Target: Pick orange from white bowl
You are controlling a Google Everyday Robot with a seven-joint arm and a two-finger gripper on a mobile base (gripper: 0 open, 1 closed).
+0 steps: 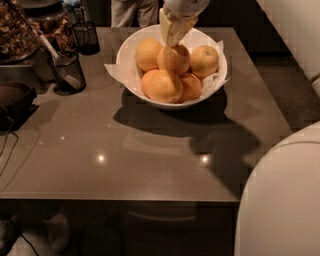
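The white bowl [131,80] stands at the back middle of the grey table [125,150], lined with crumpled white paper and holding several oranges. A large deep-orange orange [175,61] sits on top of the pile in the middle. My gripper [173,41] comes down from the top edge and its tip rests on the top of that orange. Another big orange [161,86] lies in front of it, one [148,52] to its left, and a paler one [204,61] to its right.
Two dark mesh cups [67,72] [86,37] stand at the left of the bowl. A container of snacks [17,35] and a dark object [15,100] sit at the left edge. My white body [280,200] fills the lower right. A person's legs [132,12] show behind the table.
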